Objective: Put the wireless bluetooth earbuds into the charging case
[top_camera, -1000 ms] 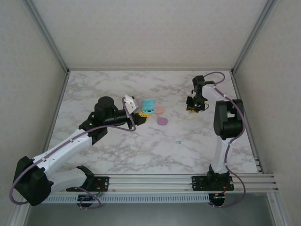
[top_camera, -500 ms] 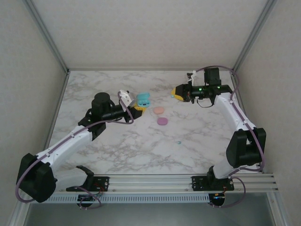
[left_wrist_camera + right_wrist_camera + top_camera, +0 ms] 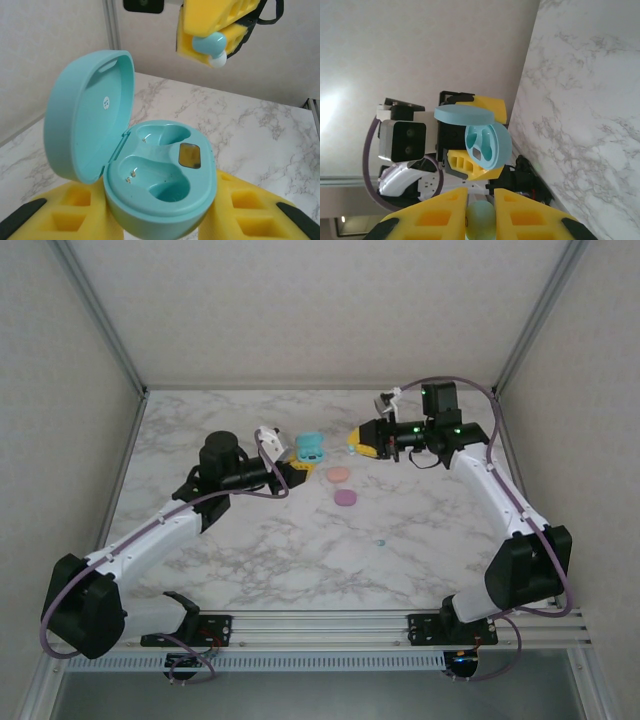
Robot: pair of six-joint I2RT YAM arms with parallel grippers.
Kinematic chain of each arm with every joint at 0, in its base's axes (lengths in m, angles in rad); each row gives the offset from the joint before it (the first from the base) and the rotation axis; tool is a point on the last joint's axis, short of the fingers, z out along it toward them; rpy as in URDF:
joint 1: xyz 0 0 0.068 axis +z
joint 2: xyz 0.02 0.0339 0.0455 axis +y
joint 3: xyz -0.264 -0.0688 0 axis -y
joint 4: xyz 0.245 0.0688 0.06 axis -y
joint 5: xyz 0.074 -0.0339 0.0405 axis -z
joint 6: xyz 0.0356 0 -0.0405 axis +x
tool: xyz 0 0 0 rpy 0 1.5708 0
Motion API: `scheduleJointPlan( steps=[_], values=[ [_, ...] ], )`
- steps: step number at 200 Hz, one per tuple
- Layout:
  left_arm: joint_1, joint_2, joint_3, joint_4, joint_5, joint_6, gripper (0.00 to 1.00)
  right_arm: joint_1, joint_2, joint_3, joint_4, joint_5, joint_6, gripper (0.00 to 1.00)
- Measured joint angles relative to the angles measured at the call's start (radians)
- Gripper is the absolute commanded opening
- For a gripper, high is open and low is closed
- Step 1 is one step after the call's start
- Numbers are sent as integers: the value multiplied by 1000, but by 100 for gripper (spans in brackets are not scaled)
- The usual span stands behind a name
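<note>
- Spanning the scene, one marble counter (image 3: 250, 560) carries two oval cases lying close together, a pink case (image 3: 338, 474) and a purple case (image 3: 346, 497).
- One teal charging case (image 3: 160, 185), lid up and both wells empty, is clamped between the left fingers (image 3: 245, 205).
- One teal earbud (image 3: 209, 46) is pinched in the right fingers (image 3: 435, 215), above the open case and apart from it, partly hidden by the pads.
- One tiny teal speck (image 3: 379, 541) lies on the counter, too small to identify.
</note>
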Motion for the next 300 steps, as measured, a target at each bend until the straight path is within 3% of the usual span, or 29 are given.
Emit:
scheduleJointPlan(
  steps=[83,216,300],
  values=[
    [-41,1,5,10,19,0,30,150,-16,30,23,135,-45,19],
    [-51,2,22,6,18,-1,30,193,-48,29,24,286,-68,19],
    [-54,2,22,9,6,-5,30,224,-70,29,23,383,-84,26]
  ],
)
